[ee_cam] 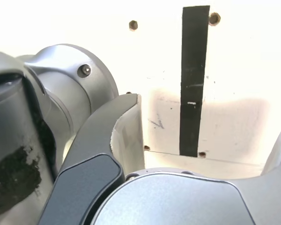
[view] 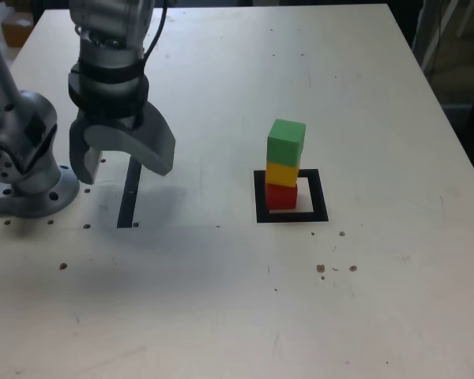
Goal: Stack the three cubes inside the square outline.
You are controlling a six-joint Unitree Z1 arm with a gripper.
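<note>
- The three cubes are standing as one column: the red cube at the bottom, the yellow cube sitting on it, the green cube on top (turned a little off the two below); the column's long axis is running straight up from the table.
- The red cube is resting on the pale centre of the square outline, toward the frame's nine-o'clock side; the black border is showing all round it in the exterior view.
- From the stack, the gripper is lying at about nine o'clock in the exterior view, well apart from it; read from the claw, the stack is lying at three o'clock.
- The claw is hanging above the table with its jaws spread wide and nothing between them; it is pointing down over the narrow black strip, beside the arm's base.
- Judging from this, the stacking is looking finished; any coming move is turning only on keeping that gap, so the claw is not sweeping rightward into the column.
</note>
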